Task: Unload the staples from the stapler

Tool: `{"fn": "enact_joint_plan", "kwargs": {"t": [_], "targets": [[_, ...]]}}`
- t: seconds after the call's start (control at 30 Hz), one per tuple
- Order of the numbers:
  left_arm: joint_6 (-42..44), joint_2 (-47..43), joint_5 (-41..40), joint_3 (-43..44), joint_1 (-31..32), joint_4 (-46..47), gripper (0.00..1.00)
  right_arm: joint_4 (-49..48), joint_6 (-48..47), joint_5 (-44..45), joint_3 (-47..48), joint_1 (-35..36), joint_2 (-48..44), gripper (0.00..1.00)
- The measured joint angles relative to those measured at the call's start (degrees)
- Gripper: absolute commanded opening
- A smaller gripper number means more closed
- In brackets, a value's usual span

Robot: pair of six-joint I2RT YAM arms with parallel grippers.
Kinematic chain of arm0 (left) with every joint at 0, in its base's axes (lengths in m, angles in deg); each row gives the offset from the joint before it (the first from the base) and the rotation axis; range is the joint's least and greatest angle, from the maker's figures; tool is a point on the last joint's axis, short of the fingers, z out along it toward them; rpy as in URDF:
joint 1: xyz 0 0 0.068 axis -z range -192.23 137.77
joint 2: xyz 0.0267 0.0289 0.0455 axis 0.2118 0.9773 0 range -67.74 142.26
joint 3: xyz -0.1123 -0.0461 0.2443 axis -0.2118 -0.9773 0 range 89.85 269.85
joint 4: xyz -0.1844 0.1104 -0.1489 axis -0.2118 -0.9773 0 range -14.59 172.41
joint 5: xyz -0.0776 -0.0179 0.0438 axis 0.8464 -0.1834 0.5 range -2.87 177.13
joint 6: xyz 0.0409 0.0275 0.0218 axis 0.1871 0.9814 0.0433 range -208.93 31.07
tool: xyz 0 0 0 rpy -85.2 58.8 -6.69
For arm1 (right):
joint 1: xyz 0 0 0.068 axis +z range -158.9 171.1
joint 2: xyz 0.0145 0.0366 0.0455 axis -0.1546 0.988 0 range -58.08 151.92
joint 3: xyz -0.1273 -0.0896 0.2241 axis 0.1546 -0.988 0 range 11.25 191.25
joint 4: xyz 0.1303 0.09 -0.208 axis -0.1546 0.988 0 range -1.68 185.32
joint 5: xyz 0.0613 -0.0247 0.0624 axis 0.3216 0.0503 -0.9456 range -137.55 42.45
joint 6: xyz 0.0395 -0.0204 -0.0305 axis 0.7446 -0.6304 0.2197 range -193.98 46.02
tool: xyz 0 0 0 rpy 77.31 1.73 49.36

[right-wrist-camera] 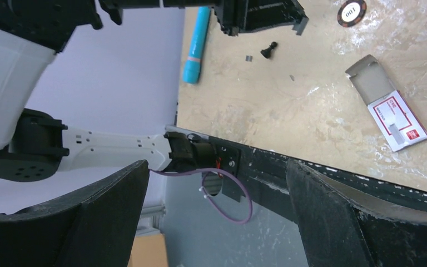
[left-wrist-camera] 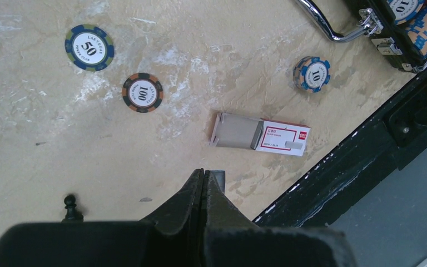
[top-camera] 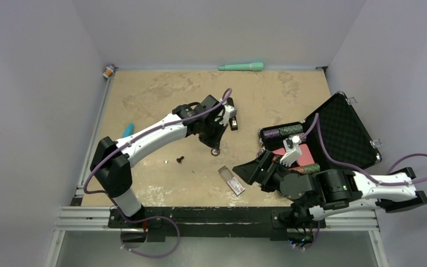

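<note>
Left claw (left-wrist-camera: 203, 179) pressed together; right claw (right-wrist-camera: 217, 167) spread wide, opened staple box (top-camera: 232, 181) at its 9 o'clock on bench (top-camera: 161, 94).

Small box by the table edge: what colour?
Small box: white with red, grey tray; left wrist view.

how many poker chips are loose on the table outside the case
More than 3: a blue 50 chip at upper left of the left wrist view, a 100 chip beside it, a stack topped by a 10 chip near the case. More may hide under the arms.
</note>
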Motion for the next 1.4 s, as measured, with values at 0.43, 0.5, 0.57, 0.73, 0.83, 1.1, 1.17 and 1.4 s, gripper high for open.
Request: {"fn": "enact_joint_plan", "kwargs": {"t": [0.43, 0.5, 0.57, 0.73, 0.83, 1.1, 1.17, 1.4], "targets": [[-2.3, 5.5, 0.5, -1.2, 4.9, 2.4, 0.0, -0.1, -2.3, 2.1, 1.2, 0.0, -0.9, 0.98], [-2.4, 7.0, 0.2, -1.2, 6.0, 2.4, 0.0, -0.1, -2.4, 2.2, 1.2, 0.0, -1.4, 0.98], [-2.4, 8.0, -0.2, -1.2, 6.8, 2.4, 0.0, -0.2, -2.4, 2.3, 1.2, 0.0, -1.6, 0.98], [-2.9, 11.3, -1.2, -1.2, 8.8, 2.4, 0.0, -0.2, -2.4, 2.3, 1.2, 0.0, -1.9, 0.98], [-3.3, 13.3, -1.6, -1.2, 9.4, 2.3, 0.0, -0.5, -2.4, 2.3, 1.2, 0.0, -1.9, 0.98], [-3.8, 15.2, -4.0, -1.2, 10.2, 2.1, 0.0, -2.2, -2.6, 2.4, 0.7, 0.0, -1.9, 0.98], [-3.9, 15.5, -4.2, -1.2, 10.2, 2.1, 0.0, -2.4, -2.8, 2.4, 0.7, 0.0, -1.9, 0.98], [-4.8, 16.3, -4.3, -1.2, 10.2, 2.2, 0.0, -3.5, -3.4, 2.4, 0.4, 0.0, -2.0, 0.98]]}}
